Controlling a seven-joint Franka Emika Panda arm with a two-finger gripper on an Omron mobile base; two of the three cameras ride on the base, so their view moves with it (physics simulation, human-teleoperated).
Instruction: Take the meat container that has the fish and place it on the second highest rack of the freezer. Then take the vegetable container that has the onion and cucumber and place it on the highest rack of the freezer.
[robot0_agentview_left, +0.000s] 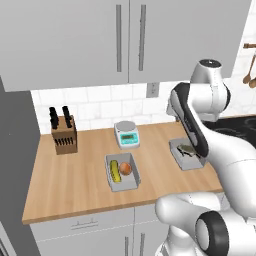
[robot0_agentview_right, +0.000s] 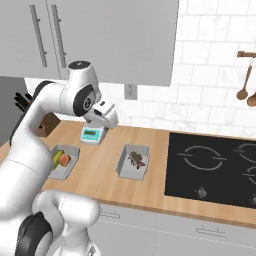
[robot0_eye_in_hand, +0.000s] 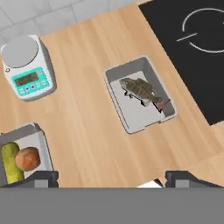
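While the arm bends high over the wooden counter (robot0_agentview_left: 75, 180), the gripper (robot0_eye_in_hand: 111, 177) hangs in the air above the boards with its two dark fingertips (robot0_eye_in_hand: 41, 178) spread wide apart and nothing between them. From the hand view it looks down from well above the meat container (robot0_eye_in_hand: 139, 94).

That grey tray sits near the counter's right end, just beside the edge of the black cooktop (robot0_agentview_right: 215, 165), and the fish (robot0_eye_in_hand: 142, 91) lies slantwise inside it, shorter than the tray. In the right base view the same tray (robot0_agentview_right: 133, 161) rests about midway between the counter's front edge and the tiled wall.

Toward the middle of the counter, nearer the front edge, the vegetable container (robot0_agentview_left: 121, 171) holds the cucumber (robot0_agentview_left: 115, 170) on its left side and the onion (robot0_agentview_left: 125, 169) touching it on the right. The two trays are well apart.

Behind the vegetable container, close to the back wall, stands a white kitchen scale (robot0_agentview_left: 126, 134) with a teal front. A wooden knife block (robot0_agentview_left: 64, 134) stands near the counter's back left corner. Wooden spoons (robot0_agentview_right: 246, 86) hang on the wall above the cooktop.
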